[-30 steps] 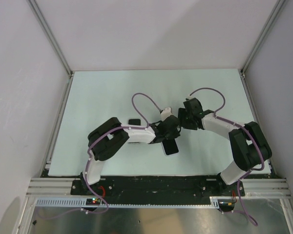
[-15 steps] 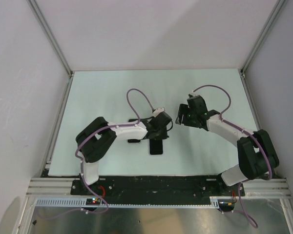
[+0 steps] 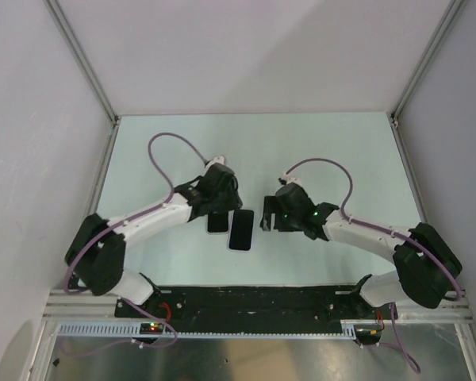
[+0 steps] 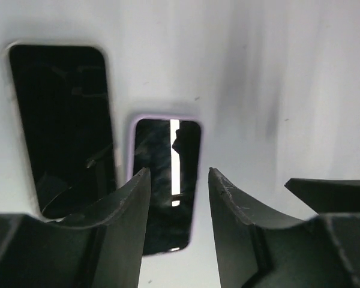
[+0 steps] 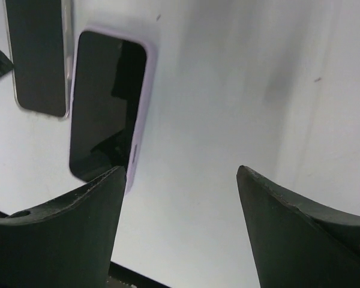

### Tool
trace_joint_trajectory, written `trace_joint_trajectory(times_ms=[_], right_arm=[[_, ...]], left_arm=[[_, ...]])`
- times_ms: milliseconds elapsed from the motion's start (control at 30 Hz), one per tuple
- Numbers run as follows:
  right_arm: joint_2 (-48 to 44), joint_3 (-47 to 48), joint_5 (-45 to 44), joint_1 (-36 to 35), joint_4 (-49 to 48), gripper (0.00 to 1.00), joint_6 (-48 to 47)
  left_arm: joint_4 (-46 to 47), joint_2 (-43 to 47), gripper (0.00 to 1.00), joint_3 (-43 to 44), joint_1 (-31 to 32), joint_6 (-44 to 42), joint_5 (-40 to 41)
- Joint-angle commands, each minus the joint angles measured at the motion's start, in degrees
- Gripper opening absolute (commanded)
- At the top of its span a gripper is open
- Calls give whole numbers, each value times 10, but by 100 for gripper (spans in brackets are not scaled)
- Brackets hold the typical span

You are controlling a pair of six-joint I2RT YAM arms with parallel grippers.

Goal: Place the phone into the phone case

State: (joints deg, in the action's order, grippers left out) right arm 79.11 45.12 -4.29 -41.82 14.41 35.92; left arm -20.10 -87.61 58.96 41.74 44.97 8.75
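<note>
The phone [image 3: 240, 230] lies flat on the table, black screen up. A lavender rim [image 5: 141, 120] runs all round it and looks like the phone case, so the phone appears seated in it. It also shows in the left wrist view [image 4: 162, 150] and the right wrist view [image 5: 105, 114]. My left gripper [image 3: 220, 200] hovers just left of and beyond it, open and empty [image 4: 179, 171]. My right gripper [image 3: 271, 218] is just right of it, wide open and empty [image 5: 180, 169].
A second black-screened phone with a silvery pale edge [image 3: 216, 225] lies right beside the first, on its left, partly under my left gripper. It also shows in both wrist views [image 4: 60, 126] [image 5: 36, 54]. White walls enclose the pale table [image 3: 341, 159].
My left gripper slid the phone leftward, left it beside the second phone, then rose and opened. My right gripper moved left and nearer, following it.
</note>
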Motion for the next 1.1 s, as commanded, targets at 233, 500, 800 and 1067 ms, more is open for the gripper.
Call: trace_joint_trajectory(times_ms=[233, 500, 800, 1067], right_arm=[[73, 19, -158, -221, 22, 67, 126], [147, 39, -172, -282, 30, 63, 159], [182, 86, -214, -214, 66, 61, 126], [207, 102, -175, -164, 31, 61, 77]], left_arm=[[5, 194, 45, -222, -70, 26, -14], [7, 244, 44, -263, -101, 23, -30], [8, 248, 44, -261, -106, 16, -38], [9, 244, 43, -254, -109, 9, -35]])
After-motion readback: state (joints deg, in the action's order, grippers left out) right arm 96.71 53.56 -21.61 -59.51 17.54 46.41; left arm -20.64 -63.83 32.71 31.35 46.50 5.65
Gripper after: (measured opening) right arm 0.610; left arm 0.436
